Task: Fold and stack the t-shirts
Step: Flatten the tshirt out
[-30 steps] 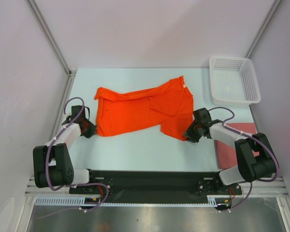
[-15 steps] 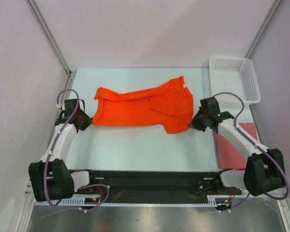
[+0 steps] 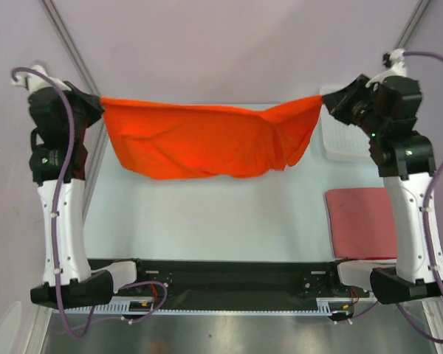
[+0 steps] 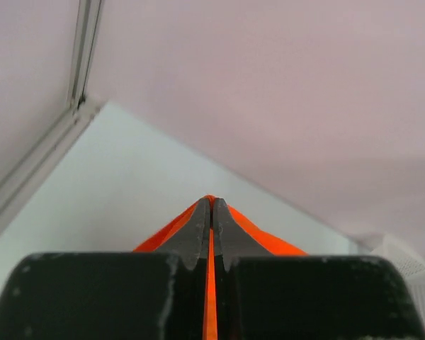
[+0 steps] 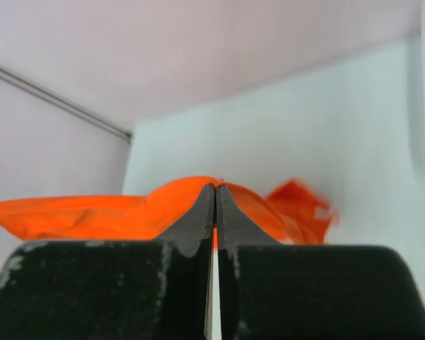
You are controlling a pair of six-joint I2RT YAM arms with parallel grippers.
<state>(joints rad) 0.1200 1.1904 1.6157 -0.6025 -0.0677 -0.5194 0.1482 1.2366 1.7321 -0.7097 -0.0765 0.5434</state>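
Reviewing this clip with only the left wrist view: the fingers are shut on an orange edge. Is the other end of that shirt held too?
Observer: Yes. The right gripper is shut on the opposite end of the orange shirt.
Operator: How does the cloth hang?
Observer: In the top view it spans between both raised arms, with the left gripper at one end. Its lower edge sags in the middle over the table.
Operator: And the second shirt?
Observer: The brick-red shirt lies flat on the table beside the right arm, nearer the bases than the white basket.
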